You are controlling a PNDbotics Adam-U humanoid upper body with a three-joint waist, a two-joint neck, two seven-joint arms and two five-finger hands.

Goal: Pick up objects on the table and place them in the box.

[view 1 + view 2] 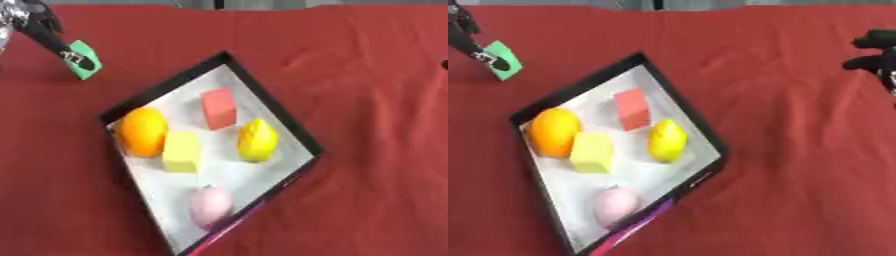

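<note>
A wrinkled red cloth covered the table. On it sat a shallow black-rimmed box with a pale lining, holding a round orange, a yellow block, a red block, a lemon and a pink egg shape. Near the cloth's far left corner, the left hand pinched a green block. The right hand showed at the right edge; whether its fingers were apart or together could not be told.
</note>
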